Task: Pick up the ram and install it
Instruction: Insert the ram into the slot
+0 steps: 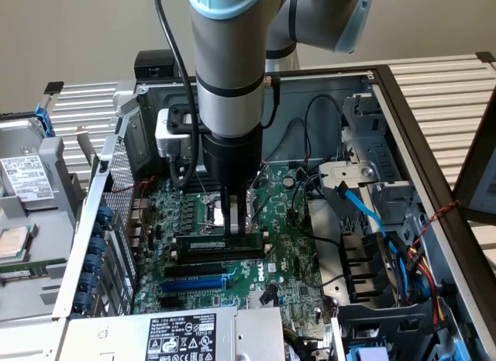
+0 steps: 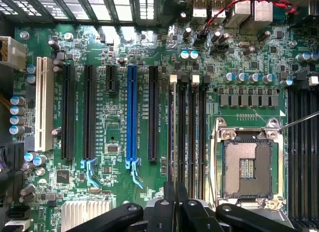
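Observation:
The ram [image 1: 219, 243] is a long dark green-black stick with a small pale label. It stands on edge across the motherboard [image 1: 287, 245] in the row of memory slots. My gripper [image 1: 236, 224] comes straight down from above and is shut on the stick's upper edge near its middle. In the wrist view the ram [image 2: 172, 137] appears edge-on, lined up along the memory slot closest to the black expansion slots, with the gripper [image 2: 175, 194] clamped around it. I cannot tell whether the stick is seated in the slot.
The open CPU socket [image 2: 247, 167] lies just beyond the memory slots. A blue expansion slot [image 2: 131, 112] and black ones run parallel to them. A drive cage with blue and black cables [image 1: 372, 237] fills the exterior view's right. The power supply [image 1: 182, 334] sits in front.

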`<action>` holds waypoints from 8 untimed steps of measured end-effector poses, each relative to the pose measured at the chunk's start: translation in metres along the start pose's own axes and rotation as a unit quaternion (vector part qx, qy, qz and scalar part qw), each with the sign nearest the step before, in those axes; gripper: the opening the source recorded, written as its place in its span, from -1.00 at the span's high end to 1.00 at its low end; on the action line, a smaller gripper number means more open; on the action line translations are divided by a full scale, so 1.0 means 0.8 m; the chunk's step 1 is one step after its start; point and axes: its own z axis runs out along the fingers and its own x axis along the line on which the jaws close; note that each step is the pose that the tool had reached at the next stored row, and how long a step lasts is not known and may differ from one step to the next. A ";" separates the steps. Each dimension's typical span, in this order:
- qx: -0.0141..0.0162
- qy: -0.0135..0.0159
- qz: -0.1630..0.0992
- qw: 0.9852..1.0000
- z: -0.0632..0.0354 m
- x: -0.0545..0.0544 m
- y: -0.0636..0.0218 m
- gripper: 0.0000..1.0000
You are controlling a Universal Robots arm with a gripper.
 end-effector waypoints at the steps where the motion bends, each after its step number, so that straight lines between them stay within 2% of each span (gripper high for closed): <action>1: 0.000 0.000 0.000 1.000 0.000 0.000 0.000 0.74; 8: 0.000 0.000 0.000 1.000 0.001 0.000 0.000 0.74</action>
